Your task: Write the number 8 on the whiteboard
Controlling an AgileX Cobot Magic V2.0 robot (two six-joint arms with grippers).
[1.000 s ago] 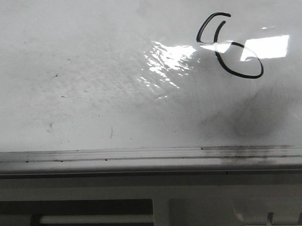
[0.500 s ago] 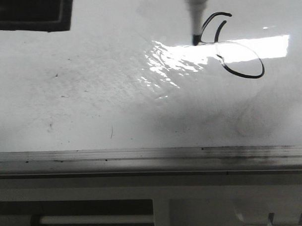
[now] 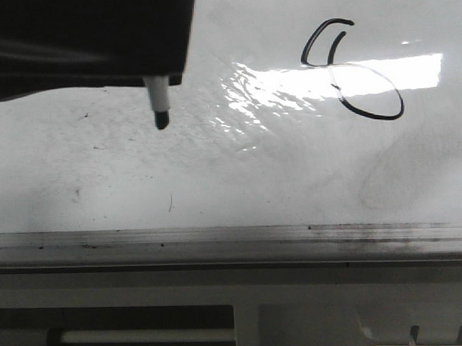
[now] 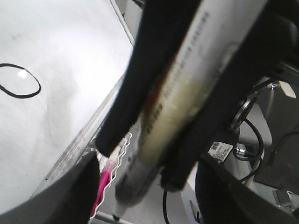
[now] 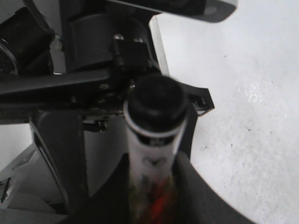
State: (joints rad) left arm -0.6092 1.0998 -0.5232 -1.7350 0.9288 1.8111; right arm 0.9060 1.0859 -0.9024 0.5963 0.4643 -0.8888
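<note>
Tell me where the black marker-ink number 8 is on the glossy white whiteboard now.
In the front view the black marker-ink number 8 sits upper right on the glossy white whiteboard, across the bright glare patch, well right of the marker tip.

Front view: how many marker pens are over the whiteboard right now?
1. A white-barrelled, black-tipped marker pen hangs under the dark left gripper at upper left, left of the black number 8. A second marker pen sits in the right gripper, outside that view.
</note>
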